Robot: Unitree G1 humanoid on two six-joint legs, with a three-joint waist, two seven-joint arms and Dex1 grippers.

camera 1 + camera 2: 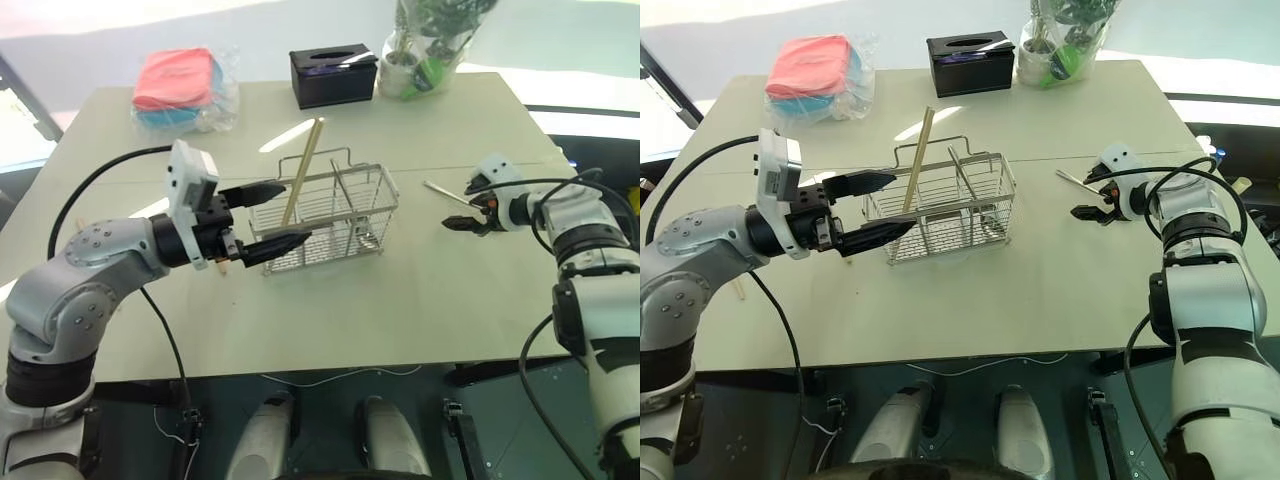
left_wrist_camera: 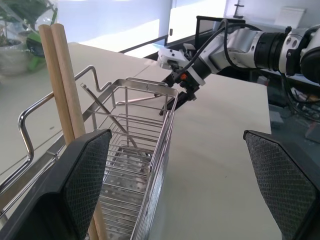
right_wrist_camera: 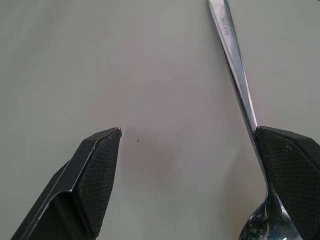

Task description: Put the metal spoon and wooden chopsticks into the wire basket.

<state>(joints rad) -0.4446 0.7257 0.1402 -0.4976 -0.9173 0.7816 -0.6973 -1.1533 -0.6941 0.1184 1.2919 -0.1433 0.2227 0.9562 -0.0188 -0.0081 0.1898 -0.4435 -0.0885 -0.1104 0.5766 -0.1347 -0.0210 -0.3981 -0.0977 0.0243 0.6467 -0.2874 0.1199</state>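
The wire basket (image 1: 325, 220) stands near the middle of the counter (image 1: 400, 300), and the wooden chopsticks (image 1: 302, 170) already stand in its end compartment, leaning and rising well above the rim and the wire handle. That end is the one nearest the left pincer (image 1: 268, 217), whose fingers are spread wide and hold nothing; one fingertip lies beside the basket's near wall and the other by its upper edge, just beside the chopsticks. The metal spoon (image 3: 240, 85) lies flat on the counter, well apart from the basket. The right pincer (image 3: 190, 175) hovers over it, spread open, one finger (image 3: 290, 170) over the neck beside the bowl, the handle running away from the fingertips.
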